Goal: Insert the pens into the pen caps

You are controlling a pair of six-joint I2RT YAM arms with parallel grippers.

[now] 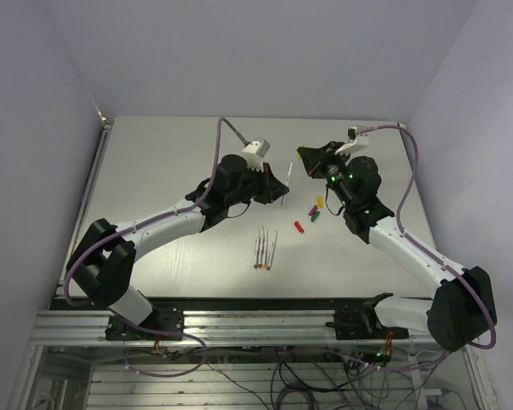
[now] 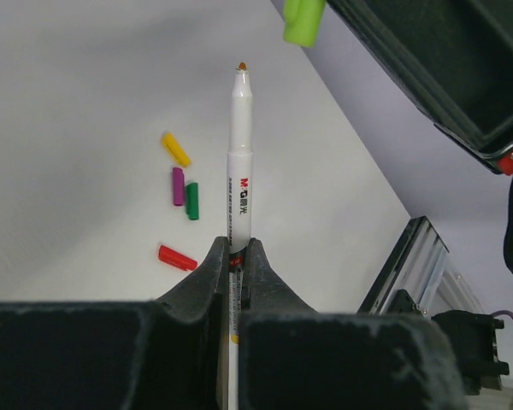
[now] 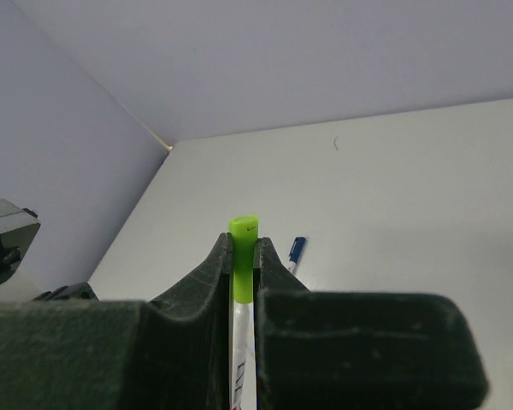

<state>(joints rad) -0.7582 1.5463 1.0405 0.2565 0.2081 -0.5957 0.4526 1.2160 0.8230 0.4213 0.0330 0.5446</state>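
Lilac walls [image 1: 239, 51] enclose the grey table [image 1: 154, 171], above which the left gripper [image 2: 236, 252] pinches an uncapped pen [image 2: 240, 154] by its lower barrel, tip near the right gripper [image 3: 244, 249], clamped on a lime-green cap [image 3: 244, 232]. Spare pens [image 1: 265, 249] lie side by side nearer the bases. The yellow cap [image 2: 175, 149], purple cap [image 2: 178, 185], dark green cap [image 2: 192, 201] and red cap [image 2: 177, 257] cluster near them, and a blue bit [image 3: 297, 250] behind the right fingers may be another cap.

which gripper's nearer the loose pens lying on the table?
Left. The left gripper, holding a pen, sits just beyond the loose pens; the right gripper, holding a green cap, is farther back and to their right.
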